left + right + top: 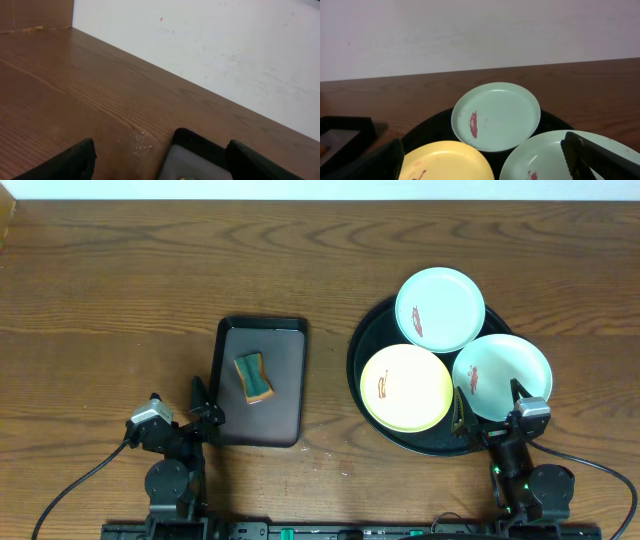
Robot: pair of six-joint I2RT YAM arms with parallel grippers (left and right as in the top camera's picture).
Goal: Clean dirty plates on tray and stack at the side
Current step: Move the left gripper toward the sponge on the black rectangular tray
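The round black tray [365, 340] holds three plates. A mint-white plate [440, 308] lies at the back, a pale yellow plate [405, 387] at the front left, and a second mint-white plate [502, 375] at the front right. Each has a red-brown smear. In the right wrist view the back plate [496, 116], yellow plate [445, 161] and right plate [540, 160] show on the tray [427, 132]. My right gripper [492, 412] [482, 160] is open and empty at the tray's near edge. My left gripper [200, 405] [160, 162] is open and empty at the dark rectangular tray's near left corner.
A dark rectangular tray [275, 395] [192, 150] sits left of the round tray and holds a green and orange sponge [253, 376]. A white wall [225, 50] borders the far table edge. Cables run from both grippers toward the front edge.
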